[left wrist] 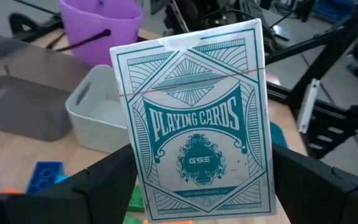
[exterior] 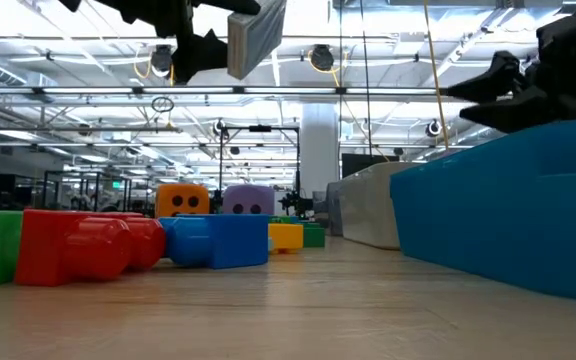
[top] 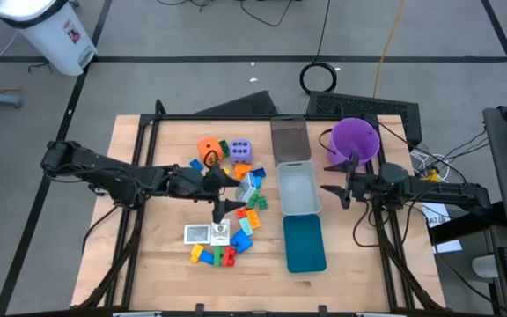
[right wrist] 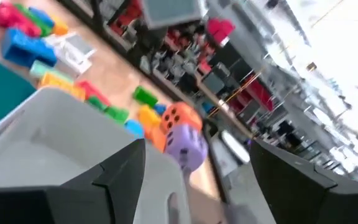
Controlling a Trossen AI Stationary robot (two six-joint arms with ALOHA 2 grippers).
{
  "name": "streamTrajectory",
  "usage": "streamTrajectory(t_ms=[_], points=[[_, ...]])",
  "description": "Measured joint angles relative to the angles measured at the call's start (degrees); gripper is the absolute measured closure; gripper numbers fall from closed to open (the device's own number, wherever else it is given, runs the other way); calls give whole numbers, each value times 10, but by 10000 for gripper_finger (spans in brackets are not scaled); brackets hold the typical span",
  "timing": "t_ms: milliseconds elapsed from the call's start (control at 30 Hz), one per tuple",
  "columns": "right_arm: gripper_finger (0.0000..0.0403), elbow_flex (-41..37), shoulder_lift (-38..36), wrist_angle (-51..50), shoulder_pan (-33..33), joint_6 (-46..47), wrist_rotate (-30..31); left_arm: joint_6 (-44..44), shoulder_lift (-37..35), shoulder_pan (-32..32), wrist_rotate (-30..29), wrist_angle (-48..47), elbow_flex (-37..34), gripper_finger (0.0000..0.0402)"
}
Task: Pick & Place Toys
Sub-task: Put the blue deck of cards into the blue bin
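The left gripper (left wrist: 197, 186) pinches a box of playing cards (left wrist: 194, 118) between its two fingers and holds it above the toys, in the middle of the table (top: 148, 238). The box has a teal pattern on white, and the words "PLAYING CARDS" and "GSE" can be read on it.

Three trays stand in a row: a dark grey tray (top: 289, 137) at the far side, a light grey tray (top: 297, 187) in the middle, and a teal tray (top: 304, 244) nearest. Their insides look empty. A purple bucket (top: 356, 141) stands beside the dark grey tray.

The right gripper (top: 340, 187) hovers just beside the light grey tray with its fingers spread.

The small blocks (top: 227, 242), an orange die (top: 209, 150), a lavender die (top: 240, 150) and a white picture card (top: 199, 233) lie on the table, left of the trays.
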Motion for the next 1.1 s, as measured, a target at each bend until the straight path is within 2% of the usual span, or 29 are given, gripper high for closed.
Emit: streamTrajectory(t_ms=[67, 200, 300, 433, 533, 633, 733, 833, 1000, 1100], points=[[140, 0, 1, 20, 0, 14, -29, -9, 3, 4, 5, 0, 0, 80], [140, 0, 2, 73, 1, 150, -152, -15, 29, 16, 31, 15, 0, 89], [140, 0, 2, 141, 1, 226, -180, -18, 68, 27, 76, 69, 0, 87], [140, 0, 2, 224, 1, 408, -160, -28, 128, 37, 143, 144, 0, 65], [140, 0, 2, 268, 1, 496, -145, -46, 156, 41, 178, 187, 0, 69], [140, 0, 1, 294, 1, 498, -108, -69, 170, 45, 193, 195, 1, 89], [140, 0, 4, 291, 1, 486, -47, -79, 175, 46, 194, 196, 0, 90], [140, 0, 25, 282, 1, 490, -44, -86, 176, 46, 195, 197, 0, 89], [140, 0, 106, 324, 31, 511, -55, -84, 176, 39, 194, 203, 0, 60], [140, 3, 176, 380, 62, 495, -21, -84, 176, 36, 189, 207, 1, 64]])
